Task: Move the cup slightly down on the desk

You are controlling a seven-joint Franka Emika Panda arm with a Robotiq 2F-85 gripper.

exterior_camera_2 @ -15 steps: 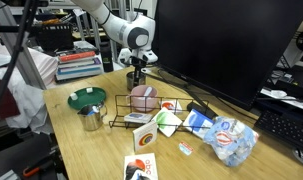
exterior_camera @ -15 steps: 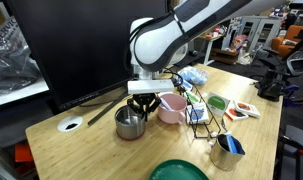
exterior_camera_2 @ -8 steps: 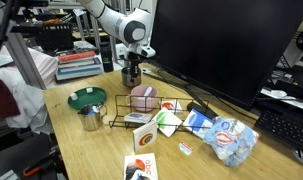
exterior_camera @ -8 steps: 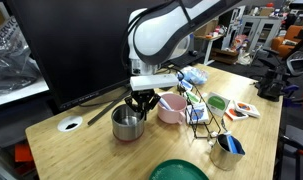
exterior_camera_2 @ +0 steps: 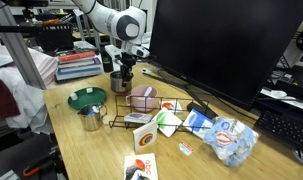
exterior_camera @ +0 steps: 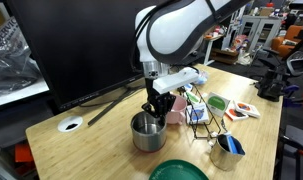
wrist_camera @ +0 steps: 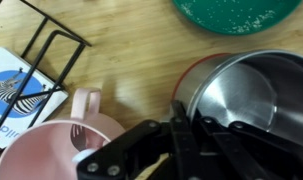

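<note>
A green plate lies at the bottom edge of the frame in an exterior view, with a small steel cup holding blue items at the lower right. Just behind the plate, at lower centre, the silver cup is held upright just above the light wood tabletop. The robot arm reaches down to it from the upper right. The black fingers meet the cup at its right-hand rim, drawn narrow and pinching the wall.

The wrist view shows the grip close up. The dark fingers at bottom centre press at the left wall of the silver cup, whose shiny bare inside fills the right of the frame. A pink cup with a utensil in it stands at lower left, close beside the fingers. Whether it touches the silver cup cannot be told.

In the exterior view the pink cup stands just right of and behind the silver one, with a black wire rack further right. A round white grommet sits at the left of the tabletop. A large dark monitor fills the upper left behind it.
</note>
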